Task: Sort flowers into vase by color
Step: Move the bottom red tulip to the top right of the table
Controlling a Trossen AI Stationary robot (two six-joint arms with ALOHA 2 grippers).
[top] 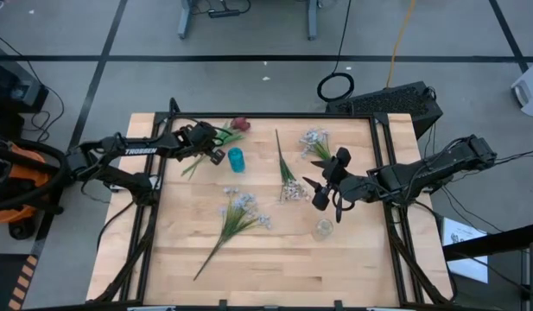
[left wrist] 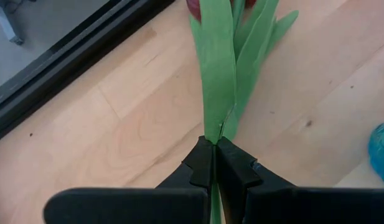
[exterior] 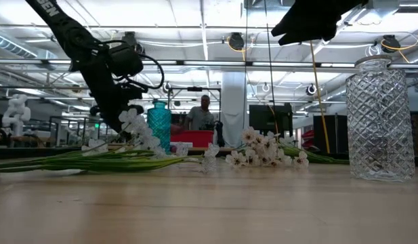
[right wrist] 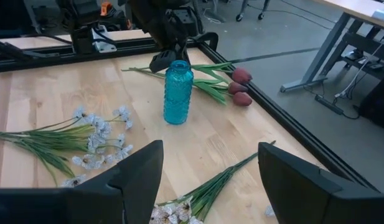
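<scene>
Dark red tulips (top: 240,125) with green leaves lie at the table's far left, next to a small blue vase (top: 237,159). My left gripper (top: 212,149) is down at their stems, shut on green leaves (left wrist: 220,81). Sprays of tiny white blossoms lie at the middle (top: 240,212), at the centre back (top: 288,177) and at the far right (top: 316,142). A clear cut-glass vase (top: 324,229) stands near the right. My right gripper (top: 325,188) hovers above the table beside it, open (right wrist: 207,180) and holding nothing. My left gripper pinches a tulip's green leaves (left wrist: 215,127) between its two fingers, well back from the red bud (left wrist: 198,6). The fingers slant down from the table's left and point along the leaves toward the bud. The leaves run on ahead close over the tabletop.
A black frame rail (left wrist: 73,56) runs along the table's far and left edges close to the tulips. The blue vase (right wrist: 178,92) stands upright just right of my left gripper. Bare wood lies toward the near edge (top: 275,268).
</scene>
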